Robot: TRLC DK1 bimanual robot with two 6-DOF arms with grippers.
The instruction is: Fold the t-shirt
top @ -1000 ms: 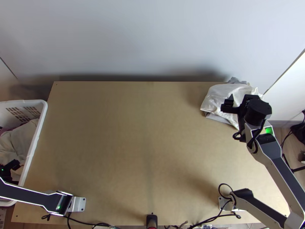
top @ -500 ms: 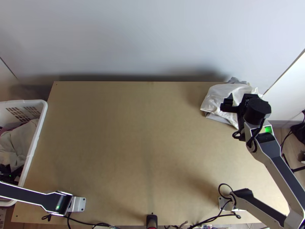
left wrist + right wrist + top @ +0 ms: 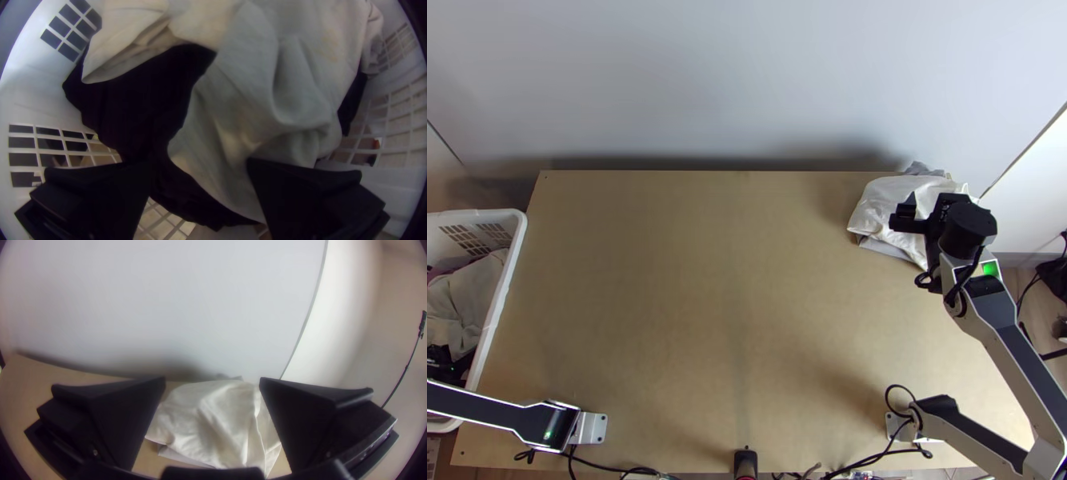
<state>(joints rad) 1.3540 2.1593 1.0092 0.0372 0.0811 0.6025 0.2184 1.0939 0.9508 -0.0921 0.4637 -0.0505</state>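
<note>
Left of the light wooden table (image 3: pixel 731 280) we see a white plastic laundry basket (image 3: pixel 519 240) with gridded sides, standing against or just beside the table's edge. In it a pale grey-white cloth (image 3: pixel 475 296) lies bunched, partly over a very dark cloth (image 3: pixel 142 102). The left gripper (image 3: pixel 443 364), black and broad-fingered, is inside the basket; in our left wrist view its two fingers stand well apart, with the pale cloth and dark cloth showing beyond the gap. We cannot tell whether they touch either.

A small metal base plate (image 3: pixel 592 428) sits at the table's near left corner, with black cables along the near edge. The table's top is plain and flat, with a dark band of shadow along its far edge, and behind it rises a smooth pale wall (image 3: pixel 747 80).

At the table's far right corner a creamy white cloth (image 3: pixel 883 200) lies in a rumpled heap with grey cloth (image 3: pixel 885 246) under it. The right gripper (image 3: pixel 905 218) is above this heap, its flat black fingers spread wide. Right of the table we make out a wood-look floor (image 3: pixel 1031 308). Which cloth is the t-shirt, we cannot tell.
</note>
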